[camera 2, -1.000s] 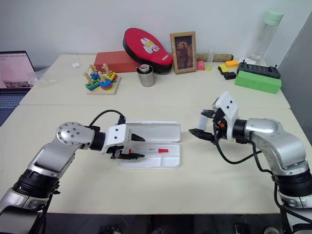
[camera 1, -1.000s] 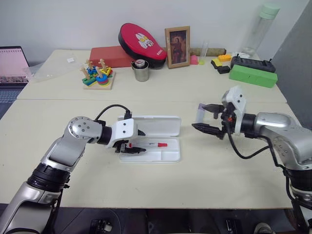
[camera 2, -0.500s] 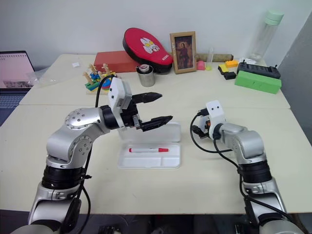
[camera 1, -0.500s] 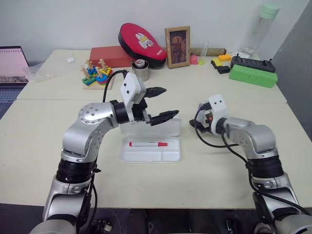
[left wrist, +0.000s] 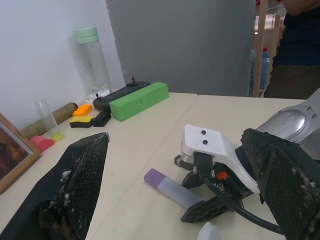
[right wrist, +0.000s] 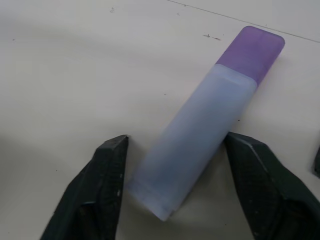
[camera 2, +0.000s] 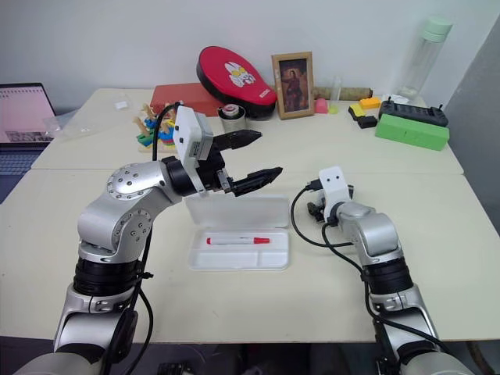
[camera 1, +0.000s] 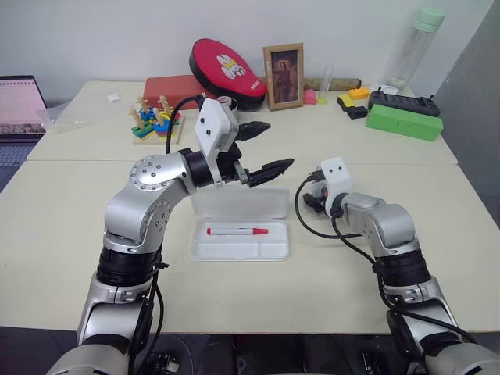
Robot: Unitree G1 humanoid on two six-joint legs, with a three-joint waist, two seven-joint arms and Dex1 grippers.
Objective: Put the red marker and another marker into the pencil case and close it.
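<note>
The left end effector (camera 1: 264, 148) hangs spread wide above the open case (camera 1: 241, 244), where the red marker (camera 1: 237, 231) lies. The right end effector (right wrist: 172, 187) straddles the purple marker (right wrist: 200, 131) on the surface (camera 1: 62, 226), fingers apart.

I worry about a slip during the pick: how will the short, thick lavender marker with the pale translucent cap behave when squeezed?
The short, thick lavender marker looks like smooth, rigid plastic, so it should not bend but may slide between the right gripper fingers. Its rounded barrel lies flat on the beige table, so a nudge could roll it. It is probably light.
</note>
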